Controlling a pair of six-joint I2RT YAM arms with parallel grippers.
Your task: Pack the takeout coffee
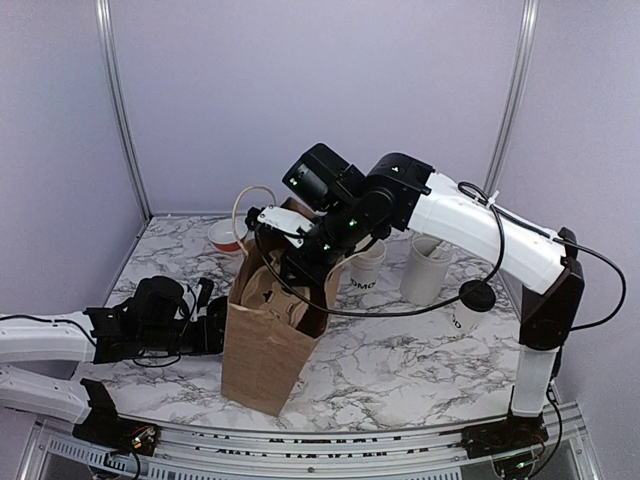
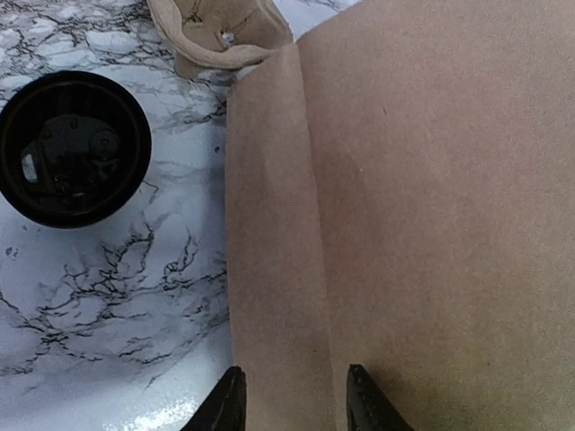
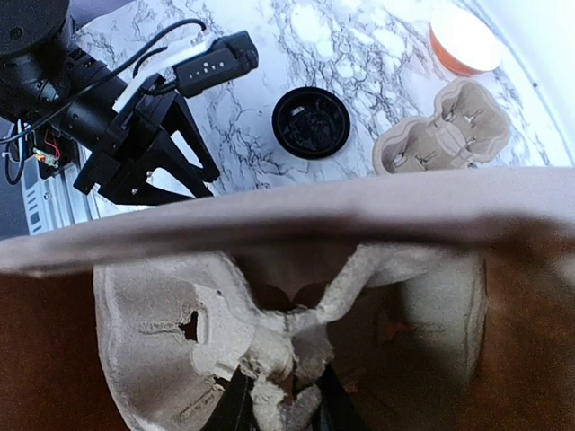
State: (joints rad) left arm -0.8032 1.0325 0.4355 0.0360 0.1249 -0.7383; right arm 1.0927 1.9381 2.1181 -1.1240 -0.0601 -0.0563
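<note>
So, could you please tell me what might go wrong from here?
1. The right gripper pinches the moulded beige pulp cup carrier by its thin, ragged centre ridge inside the brown paper bag; it may tear or slip.
2. The left gripper only straddles the bag's side fold, jaws apart; the upright bag could tip.

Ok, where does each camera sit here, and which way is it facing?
Top external: above and behind the bases, facing down at the paper bag; both arms show.
Left wrist: low beside the bag, facing its side; own fingertips show.
Right wrist: over the bag's mouth, facing down at the pulp carrier inside; own fingertips show.
Shared: both wrist views show the black lid.
</note>
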